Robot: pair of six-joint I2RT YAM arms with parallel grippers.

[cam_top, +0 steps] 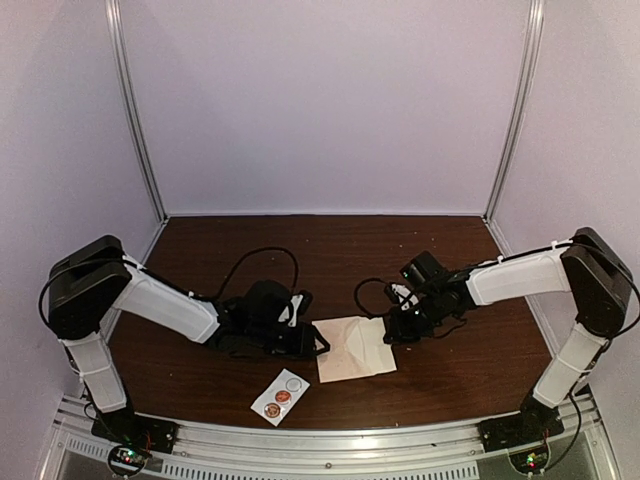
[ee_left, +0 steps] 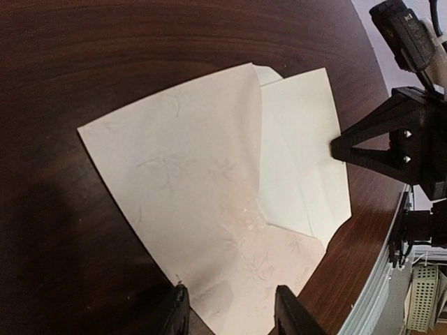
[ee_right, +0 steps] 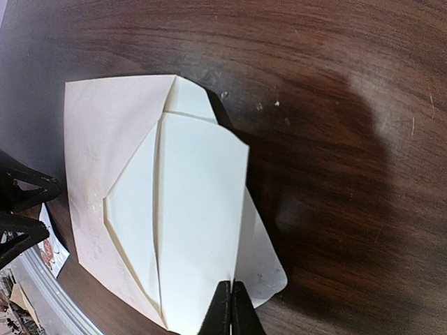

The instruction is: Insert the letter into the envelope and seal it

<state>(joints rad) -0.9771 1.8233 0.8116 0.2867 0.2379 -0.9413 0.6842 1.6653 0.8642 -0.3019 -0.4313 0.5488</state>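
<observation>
The envelope (cam_top: pixel 338 352) lies flat on the tabletop (cam_top: pixel 330 255), just beyond the sticker strip (cam_top: pixel 280 397). Its long axis runs roughly near-to-far, and its open mouth faces right with the letter (ee_right: pixel 202 209) jutting out. The left hand (ee_left: pixel 230 310) is part open astride its edge. The right hand (ee_right: pixel 230 296) is closed at the letter's rim.

No text, number or brand can be read in any view. The small white rectangular sticker strip (cam_top: pixel 280 397) at the near edge of the table carries three round stickers. The two orange-brown round stickers have prints too small to make out, and the pale round sticker (cam_top: pixel 291 383) looks blank. The pale pinkish-cream paper envelope (ee_left: pixel 174 174) bears only a faint leafy pattern. The black plastic camera housing (ee_left: pixel 405 28) on the far arm shows small pale marks, too blurred to read.
</observation>
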